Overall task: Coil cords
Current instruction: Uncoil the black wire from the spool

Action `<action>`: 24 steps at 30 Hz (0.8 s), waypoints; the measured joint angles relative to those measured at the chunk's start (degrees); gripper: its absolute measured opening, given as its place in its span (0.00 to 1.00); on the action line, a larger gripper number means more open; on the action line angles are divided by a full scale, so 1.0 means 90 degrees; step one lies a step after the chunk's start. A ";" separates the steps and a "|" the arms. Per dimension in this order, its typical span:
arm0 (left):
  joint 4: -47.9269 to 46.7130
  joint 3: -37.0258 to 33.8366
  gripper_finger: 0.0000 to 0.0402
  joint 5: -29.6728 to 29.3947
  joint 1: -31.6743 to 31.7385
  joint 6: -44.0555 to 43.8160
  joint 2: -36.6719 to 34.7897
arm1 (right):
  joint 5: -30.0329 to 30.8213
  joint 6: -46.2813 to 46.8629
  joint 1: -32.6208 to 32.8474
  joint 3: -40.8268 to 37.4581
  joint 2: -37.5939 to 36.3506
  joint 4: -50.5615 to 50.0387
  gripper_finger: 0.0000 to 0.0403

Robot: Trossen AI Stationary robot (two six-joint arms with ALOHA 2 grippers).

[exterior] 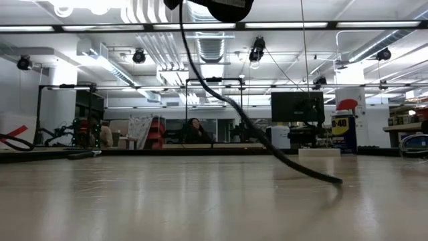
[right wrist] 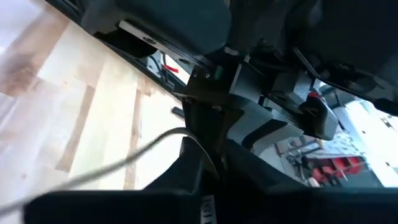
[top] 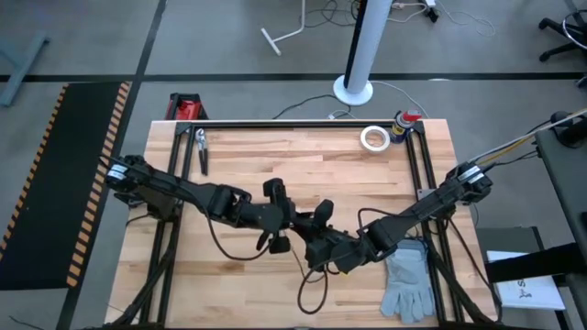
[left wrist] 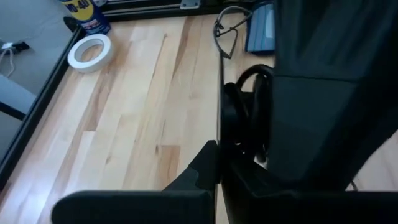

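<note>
The thin black cord (top: 310, 286) trails from the middle of the table to a loose loop near the front edge. Both grippers meet over the table's middle, fingertips facing each other. My left gripper (top: 292, 220) comes from the left and my right gripper (top: 307, 234) from the right, each shut on the cord. In the low view the cord (exterior: 267, 144) hangs from a gripper at the top of the picture, slants down and ends on the tabletop. The left wrist view shows the cord (left wrist: 221, 87) running straight away from my fingers toward a pair of safety glasses. My left gripper pinches a stretch of the cord (left wrist: 219, 134) between its fingertips, coming in about level from the table's left. The cord leaves the fingers in a straight line, and the right arm hides what lies beside it. My right gripper holds the cord (right wrist: 186, 134) where it bends in between the fingers, coming from the table's right. The rest of the cord curves away slack over the wood.
A white tape roll (top: 373, 138) and a spray can (top: 404, 124) stand at the far right of the table. Pliers (top: 201, 149) lie at the far left. A grey glove (top: 408, 280) lies at the near right, close under the right arm.
</note>
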 joint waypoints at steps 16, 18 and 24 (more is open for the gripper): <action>-0.0054 0.0000 0.00 0.0075 -0.0005 -0.0033 0.0000 | 0.0216 -0.0283 0.0077 0.0120 -0.0002 0.0025 0.00; -0.0110 0.0000 0.00 0.0075 -0.0005 -0.0059 0.0000 | 0.0308 -0.0349 0.0109 0.0120 -0.0006 0.0019 0.00; -0.0312 -0.0002 0.00 0.0147 -0.0047 -0.0047 0.0000 | 0.0545 -0.0423 0.0160 0.0120 -0.0058 0.0034 0.00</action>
